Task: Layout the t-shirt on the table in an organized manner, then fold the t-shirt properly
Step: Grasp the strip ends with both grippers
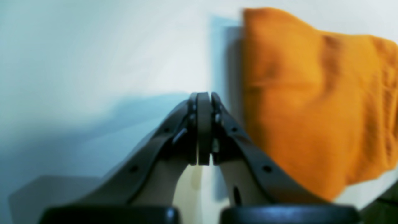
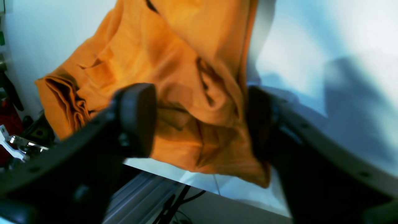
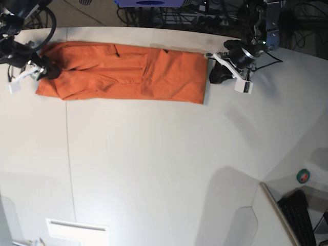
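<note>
Though t-shirt visible, no label legible.

The t-shirt is lying folded into a long, narrow orange band along the far edge of the table, stretching from near its far left corner toward the middle of that edge. Its long sides are running roughly parallel to the edge, with overlapping layers showing as creases along the band. In the right wrist view the cloth is bunching into deep wrinkles at one end, reaching the table's rim. The white tabletop is showing a thin dark seam crossing it.
</note>
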You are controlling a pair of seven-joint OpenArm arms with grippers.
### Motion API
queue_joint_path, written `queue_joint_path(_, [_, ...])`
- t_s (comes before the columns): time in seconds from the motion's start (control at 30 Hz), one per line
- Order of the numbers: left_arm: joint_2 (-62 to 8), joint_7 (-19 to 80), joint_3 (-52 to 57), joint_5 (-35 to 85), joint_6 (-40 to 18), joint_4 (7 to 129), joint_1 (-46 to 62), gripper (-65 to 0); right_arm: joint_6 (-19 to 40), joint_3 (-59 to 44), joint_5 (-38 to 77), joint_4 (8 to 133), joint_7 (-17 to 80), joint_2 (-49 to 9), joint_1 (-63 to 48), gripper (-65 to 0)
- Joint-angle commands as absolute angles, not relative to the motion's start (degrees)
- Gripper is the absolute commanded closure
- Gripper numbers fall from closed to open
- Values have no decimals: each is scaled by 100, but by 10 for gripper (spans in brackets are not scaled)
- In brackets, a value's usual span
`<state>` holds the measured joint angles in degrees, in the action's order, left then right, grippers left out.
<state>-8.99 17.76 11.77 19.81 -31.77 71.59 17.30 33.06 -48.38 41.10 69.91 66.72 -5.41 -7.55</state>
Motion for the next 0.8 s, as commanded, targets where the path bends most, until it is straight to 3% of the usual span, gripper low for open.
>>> queue_joint_path(0.0, [-936,1807,1174,1974,-3187,7196,1745,0,3310,-4857,4198,7046,6651,-620,-699,-348])
queue_joint_path(0.2, [-787,1815,1147,1974,-3187,7169,1745,0,3310,-4848,4198,6615,6677,-664,-541,-285])
queue_joint_path(0.43, [-673,1842,1147,1974,-3187,7178,1745,0,3301,-4822,4189,6501,6677,-673,-444,-275])
queue_joint_path(0.5, [-673,1842,1147,1974,-3187,7169,1780,0,3301,-4576,4189,6501,6642,-725,-391,-209])
queue_joint_path(0.63, [-664,1842,1147,1974,-3187,7204,1833,0,3301,-3996,4198,6527,6492,-840,-347,0])
queue_joint_path(0.77, [-664,1833,1147,1974,-3187,7169,1833,0,3284,-3688,4198,6527,6044,-840,-365,0])
